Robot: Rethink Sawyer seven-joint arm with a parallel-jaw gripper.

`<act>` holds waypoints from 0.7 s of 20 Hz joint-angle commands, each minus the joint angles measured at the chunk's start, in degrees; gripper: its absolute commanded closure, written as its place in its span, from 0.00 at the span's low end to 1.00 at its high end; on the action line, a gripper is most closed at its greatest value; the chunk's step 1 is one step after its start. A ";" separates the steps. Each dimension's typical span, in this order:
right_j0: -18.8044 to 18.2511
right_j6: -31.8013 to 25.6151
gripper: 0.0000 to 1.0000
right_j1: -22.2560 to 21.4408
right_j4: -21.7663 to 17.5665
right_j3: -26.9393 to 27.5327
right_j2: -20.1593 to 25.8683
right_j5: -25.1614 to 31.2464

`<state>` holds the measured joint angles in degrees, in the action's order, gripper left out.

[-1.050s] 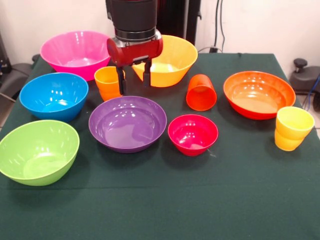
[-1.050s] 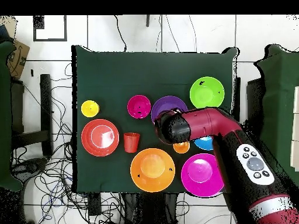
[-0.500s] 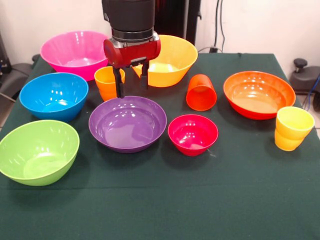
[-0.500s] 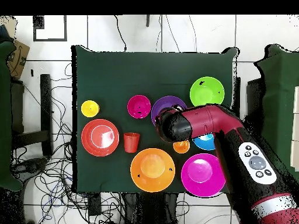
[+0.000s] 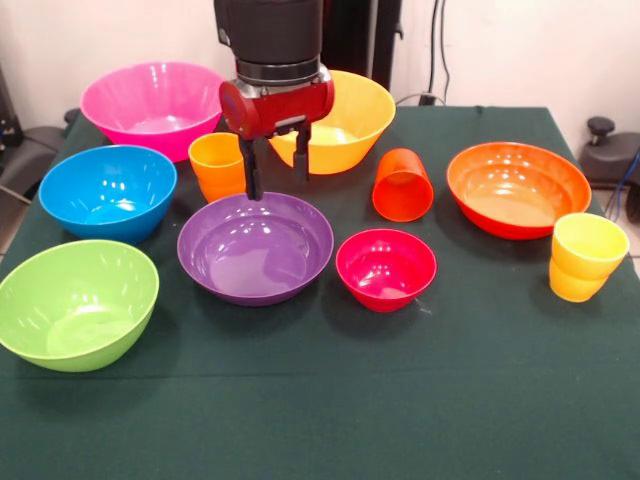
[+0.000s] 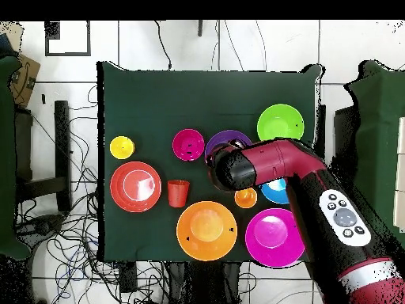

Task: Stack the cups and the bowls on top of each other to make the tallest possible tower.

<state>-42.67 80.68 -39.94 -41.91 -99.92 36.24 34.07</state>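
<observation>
End effector (image 5: 279, 167) open, empty, fingertips over my wide purple plastic bowl's (image 5: 255, 247) far rim, ribbed orange plastic cup (image 5: 217, 165) just beside.

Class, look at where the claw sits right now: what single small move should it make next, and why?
Probably lower a little, so the open claw straddles the far rim of the wide purple plastic bowl. One finger hangs just over that rim beside the ribbed orange plastic cup, nothing is held, and no tower exists yet.
</observation>
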 commanded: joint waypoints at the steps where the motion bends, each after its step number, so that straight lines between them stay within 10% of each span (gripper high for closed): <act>1: -0.95 -17.91 0.00 4.50 -6.79 1.68 2.07 4.71; 14: -4.43 -22.62 0.00 7.32 -9.10 3.12 5.15 5.64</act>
<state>-46.68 79.49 -35.58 -46.10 -99.72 38.44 34.08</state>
